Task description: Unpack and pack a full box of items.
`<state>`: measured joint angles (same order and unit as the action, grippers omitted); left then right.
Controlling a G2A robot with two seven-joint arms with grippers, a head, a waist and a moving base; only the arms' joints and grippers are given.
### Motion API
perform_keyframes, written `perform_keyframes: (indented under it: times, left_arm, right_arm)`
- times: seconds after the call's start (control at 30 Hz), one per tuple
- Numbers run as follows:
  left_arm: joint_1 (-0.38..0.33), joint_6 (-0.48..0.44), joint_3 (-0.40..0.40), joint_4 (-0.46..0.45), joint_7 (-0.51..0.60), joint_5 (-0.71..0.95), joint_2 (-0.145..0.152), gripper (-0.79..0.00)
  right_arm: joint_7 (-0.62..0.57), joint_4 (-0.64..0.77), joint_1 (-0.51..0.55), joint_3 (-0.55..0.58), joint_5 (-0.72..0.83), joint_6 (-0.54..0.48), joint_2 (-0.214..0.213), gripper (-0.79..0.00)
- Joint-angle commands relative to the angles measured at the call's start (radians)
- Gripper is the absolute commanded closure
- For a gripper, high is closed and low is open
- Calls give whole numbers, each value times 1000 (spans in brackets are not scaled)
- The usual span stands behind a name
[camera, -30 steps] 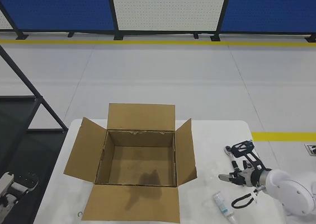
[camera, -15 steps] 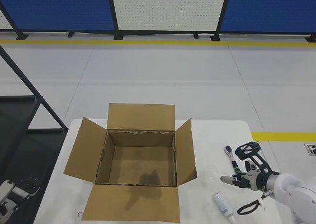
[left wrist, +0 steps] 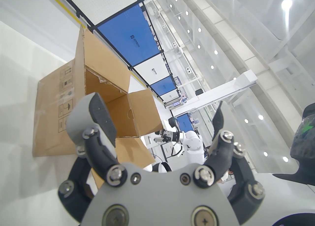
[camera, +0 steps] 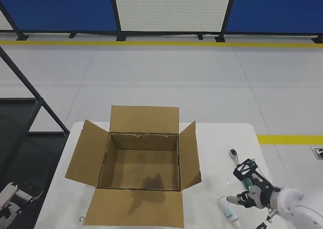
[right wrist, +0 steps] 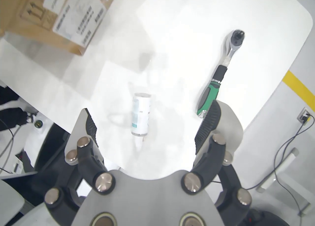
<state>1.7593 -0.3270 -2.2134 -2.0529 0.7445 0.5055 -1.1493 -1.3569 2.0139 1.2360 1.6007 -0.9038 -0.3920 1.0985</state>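
Cardboard box [camera: 141, 166]: stands upright at the middle of the white table [camera: 218, 143], all four flaps folded outward, its bare brown floor showing; the left wrist view shows an outer wall printed with handling symbols. Ratchet wrench [right wrist: 222, 71]: lies flat on the table to the right of the box, metal head toward the far edge, green-and-black handle toward the near edge. White tube [right wrist: 141, 118]: lies flat near the table's front edge, nozzle pointing to that edge, just beside the wrench handle but apart from it. Right gripper [right wrist: 151, 111]: hangs over the right part of the table above the tube and the handle's end, fingers spread wide, holding nothing; the tube lies below the gap between the pads and neither pad touches it. Left gripper [left wrist: 160, 111]: sits low off the table's left front corner, tilted up toward the box and the ceiling, fingers spread wide, holding nothing. Surroundings: a black metal rack [camera: 12, 114] to the left of the table, blue and white partition panels [camera: 172, 14] along the far side of the floor, a yellow floor line [camera: 298, 139] to the right.
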Motion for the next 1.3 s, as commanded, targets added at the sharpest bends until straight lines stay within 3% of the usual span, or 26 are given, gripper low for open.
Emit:
perform_keyframes:
  times: [0.0, 0.3, 0.73, 0.9, 0.93, 1.0, 1.27]
  left_arm:
    - [-6, 5, 3, 1, -4, 1, 1, -785]
    - [-14, 10, 9, 3, -14, -2, 1, -785]
    - [-14, 10, 9, 3, -14, -2, 1, -785]
    - [-14, 10, 9, 3, -14, -2, 1, -785]
    - [-14, 10, 9, 3, -14, -2, 1, -785]
    - [-14, 10, 9, 3, -14, -2, 1, -785]
    - [-14, 10, 9, 3, -14, -2, 1, -785]
  right_arm:
    - [-15, -6, 23, -14, -25, -27, -4, -785]
    - [129, -134, 63, -75, -111, -66, -11, -785]
    - [209, -279, 21, -151, -137, -54, -15, -785]
    - [223, -320, 2, -178, -147, -50, -16, -613]
    - [224, -325, -1, -183, -150, -51, -16, -499]
    - [227, -332, -6, -190, -153, -50, -17, -388]
    - [239, -322, -2, -202, -162, -42, -22, -262]
